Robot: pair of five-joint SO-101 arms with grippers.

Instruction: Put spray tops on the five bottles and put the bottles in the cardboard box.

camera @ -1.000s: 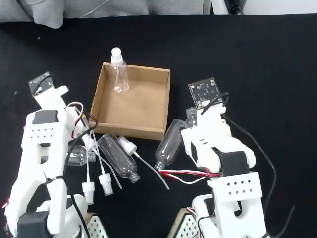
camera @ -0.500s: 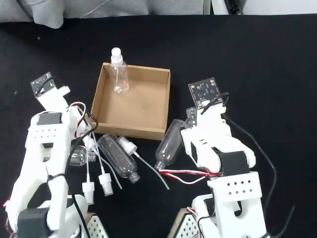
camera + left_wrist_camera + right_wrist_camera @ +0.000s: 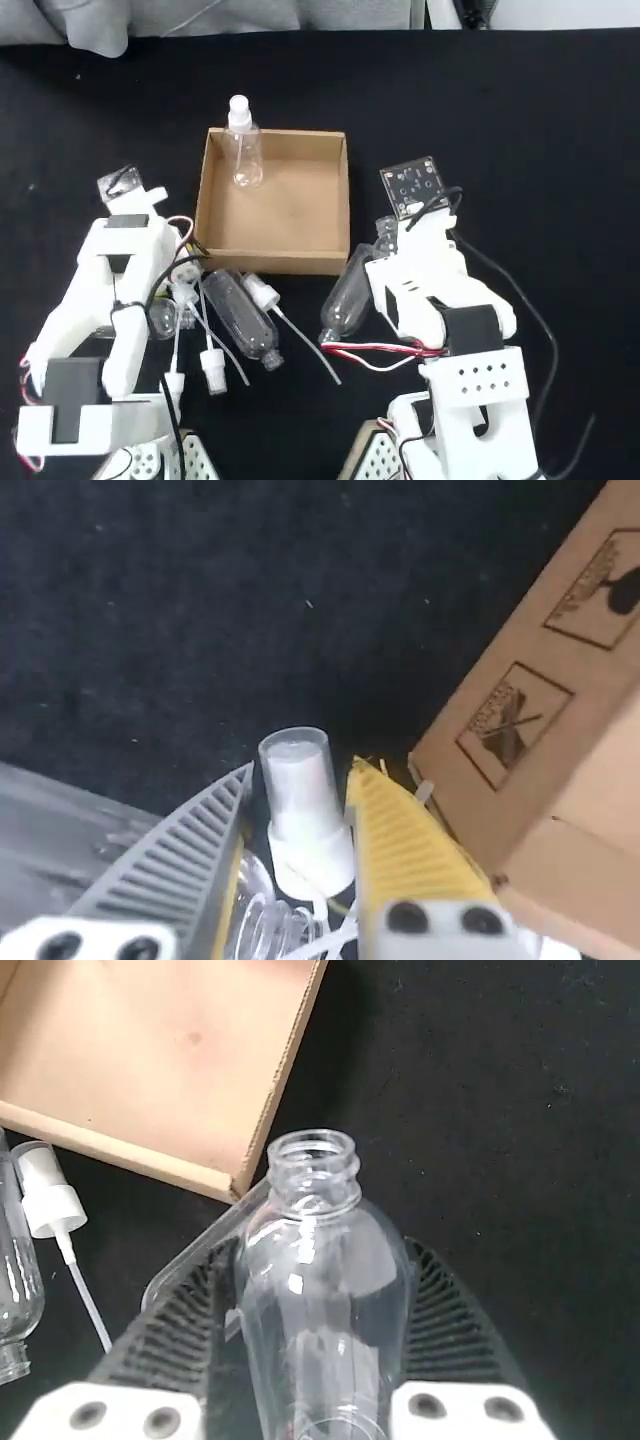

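Right gripper [image 3: 322,1260] is clamped on an open-necked bottle [image 3: 310,1165], just beside the cardboard box [image 3: 270,262] corner. Left gripper [image 3: 300,810] is part open around a spray top [image 3: 297,775] near the box wall. One capped bottle [image 3: 243,150] is boxed, leaning on the far wall; four look left.

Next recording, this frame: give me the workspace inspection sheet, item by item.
Surface: black cloth covers the table.
Job's things: cardboard box is open. One capped bottle is inside against its far wall. An uncapped bottle lies in front of the box, with loose spray tops beside it.
Clutter: nothing seen.
Grippers: left gripper is part open around a spray top. Right gripper is shut on an open-necked bottle.
Cables: red and white wires loop off the right arm, close to the held bottle.
Surroundings: grey fabric lies past the far edge.
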